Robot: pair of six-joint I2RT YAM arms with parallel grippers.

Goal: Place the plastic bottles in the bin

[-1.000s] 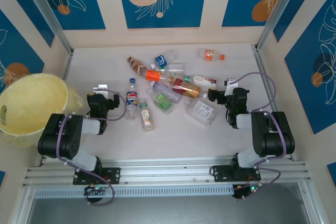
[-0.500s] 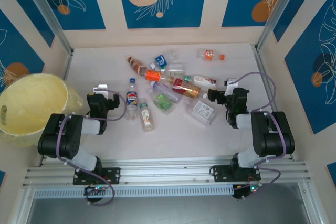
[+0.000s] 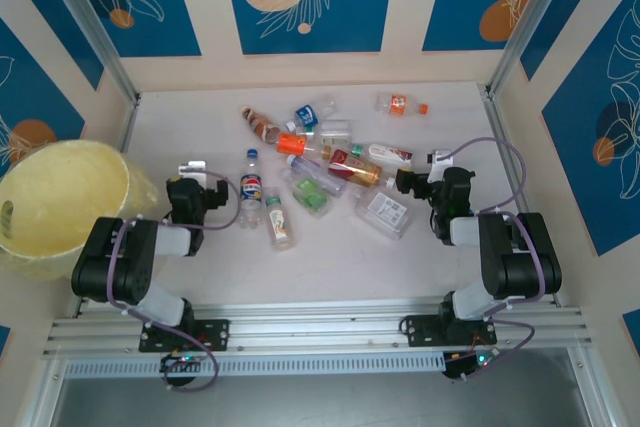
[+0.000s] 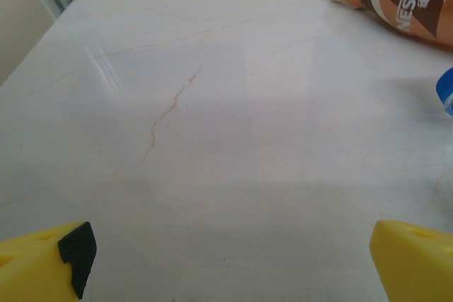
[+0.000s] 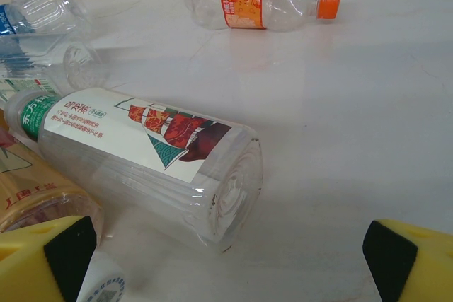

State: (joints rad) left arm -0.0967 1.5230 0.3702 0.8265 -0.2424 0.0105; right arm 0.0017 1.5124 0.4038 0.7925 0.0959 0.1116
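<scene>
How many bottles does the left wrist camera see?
2. A brown Nescafe bottle lies at the top right; a blue cap at the right edge belongs to a second, mostly cut off. Others may be hidden.

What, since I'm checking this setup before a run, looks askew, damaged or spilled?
The bin stands upright beside the table's left edge. The plastic bottles lie scattered on their sides mid-table; the white-labelled bottle in the right wrist view looks crumpled at its base. No spill shows.
</scene>
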